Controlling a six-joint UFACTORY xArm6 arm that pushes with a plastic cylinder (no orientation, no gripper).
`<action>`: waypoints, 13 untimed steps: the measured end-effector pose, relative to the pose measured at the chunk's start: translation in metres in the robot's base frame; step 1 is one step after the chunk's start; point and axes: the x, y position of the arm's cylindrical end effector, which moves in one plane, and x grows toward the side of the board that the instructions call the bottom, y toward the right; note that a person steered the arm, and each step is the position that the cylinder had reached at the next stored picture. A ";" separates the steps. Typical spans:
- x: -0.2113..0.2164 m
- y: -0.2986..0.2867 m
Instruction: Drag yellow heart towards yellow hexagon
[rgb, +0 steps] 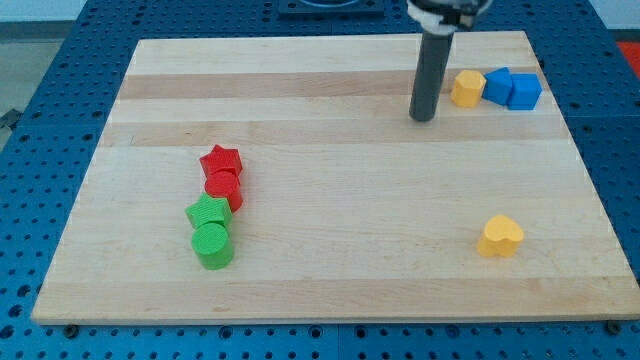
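Yellow heart (500, 237) lobes toward view's right, far below yellow hexagon (467, 88)

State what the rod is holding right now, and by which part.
Nothing is held. My tip rests on bare board, apart from every block: the yellow hexagon is just to the view's right, the yellow heart far below.
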 end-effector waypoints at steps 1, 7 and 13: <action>0.023 0.025; 0.188 0.069; 0.066 -0.098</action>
